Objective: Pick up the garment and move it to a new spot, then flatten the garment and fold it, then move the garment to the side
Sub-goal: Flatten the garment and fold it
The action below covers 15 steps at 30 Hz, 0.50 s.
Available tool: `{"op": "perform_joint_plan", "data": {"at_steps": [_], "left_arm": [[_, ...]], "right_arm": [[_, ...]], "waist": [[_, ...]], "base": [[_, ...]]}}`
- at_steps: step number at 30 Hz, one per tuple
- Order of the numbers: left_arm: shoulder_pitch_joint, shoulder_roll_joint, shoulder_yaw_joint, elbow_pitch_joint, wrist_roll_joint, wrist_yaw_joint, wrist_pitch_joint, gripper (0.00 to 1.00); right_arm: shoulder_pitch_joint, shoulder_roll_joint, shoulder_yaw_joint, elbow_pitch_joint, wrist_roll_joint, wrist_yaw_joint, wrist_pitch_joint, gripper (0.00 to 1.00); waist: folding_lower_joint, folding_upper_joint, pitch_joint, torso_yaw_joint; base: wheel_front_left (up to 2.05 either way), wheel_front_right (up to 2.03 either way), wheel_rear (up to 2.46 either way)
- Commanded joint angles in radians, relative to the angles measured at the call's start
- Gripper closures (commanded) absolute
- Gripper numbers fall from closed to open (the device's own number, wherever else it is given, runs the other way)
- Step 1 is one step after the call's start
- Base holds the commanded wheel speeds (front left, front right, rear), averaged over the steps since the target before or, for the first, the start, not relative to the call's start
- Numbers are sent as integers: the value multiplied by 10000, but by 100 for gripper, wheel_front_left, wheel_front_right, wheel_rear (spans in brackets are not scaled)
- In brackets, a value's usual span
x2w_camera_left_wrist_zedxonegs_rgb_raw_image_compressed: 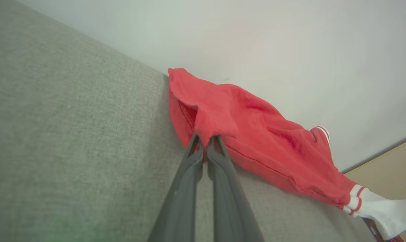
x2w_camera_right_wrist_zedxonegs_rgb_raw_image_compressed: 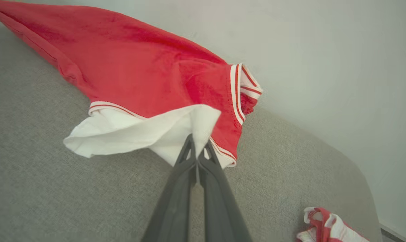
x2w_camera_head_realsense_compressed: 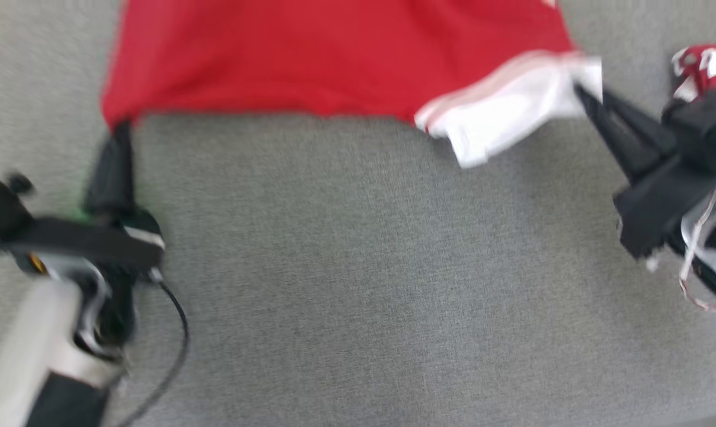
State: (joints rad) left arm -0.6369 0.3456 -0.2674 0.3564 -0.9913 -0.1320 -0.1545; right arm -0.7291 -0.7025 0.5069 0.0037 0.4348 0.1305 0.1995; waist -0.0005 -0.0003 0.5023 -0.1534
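1. Red soft-knit garment (x2w_camera_head_realsense_compressed: pixel 310 53) with a white, red-striped sleeve (x2w_camera_head_realsense_compressed: pixel 500 112): it lies on the far part of the grey fabric-covered desk (x2w_camera_head_realsense_compressed: pixel 358 284), close to the pale wall (x2w_camera_left_wrist_zedxonegs_rgb_raw_image_compressed: pixel 256 33). It is stretched between my two tools. The near edge is pulled roughly straight and the body behind it is rumpled.
2. Left tool (x2w_camera_left_wrist_zedxonegs_rgb_raw_image_compressed: pixel 206 139): fingers together, clamped on a red corner of the garment. Only a small tuft of cloth sits between the tips.
3. Right tool (x2w_camera_right_wrist_zedxonegs_rgb_raw_image_compressed: pixel 198 144): fingers together, clamped on the edge of the white sleeve, just beside the striped band.
4. Judged step: carrying or spreading. The garment is not yet flat and no fold has been made.
5. Risk: the left pinch is thin. If I pull the tools further apart, the corner may slip out and that side would drop slack.
6. Risk: my right hold is on the sleeve, not the body. Tension may only stretch the sleeve and leave the body bunched.
7. Risk: the far side sits by the desk's back edge. A push that way could send cloth over it.
8. Risk: a small folded red-and-white cloth (x2w_camera_right_wrist_zedxonegs_rgb_raw_image_compressed: pixel 324 225) lies near my right tool, and a sideways sweep could snag it.
9. Note: the head view is blurred, so I judged grip depth from the wrist views.
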Motion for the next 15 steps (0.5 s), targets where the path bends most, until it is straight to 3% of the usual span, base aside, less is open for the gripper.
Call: {"op": "perform_joint_plan", "data": {"at_steps": [1, 7, 15], "left_arm": [[900, -324, -286, 319, -257, 32, 73, 100], [2145, -432, -767, 409, -629, 31, 139, 100], [3468, -68, -1378, 503, -453, 89, 362, 100]], "right_arm": [[473, -87, -237, -10, 144, -2, 126, 100], [2403, -40, -1120, -299, 536, -2, 1232, 100], [4906, 151, -2408, -1103, 1129, -2, 3090, 100]], "waist": [[5, 3, -847, 358], [5, 3, -1727, 579], [5, 3, -2641, 811]], "base": [[0, 0, 0], [0, 0, 0], [0, 0, 0]]}}
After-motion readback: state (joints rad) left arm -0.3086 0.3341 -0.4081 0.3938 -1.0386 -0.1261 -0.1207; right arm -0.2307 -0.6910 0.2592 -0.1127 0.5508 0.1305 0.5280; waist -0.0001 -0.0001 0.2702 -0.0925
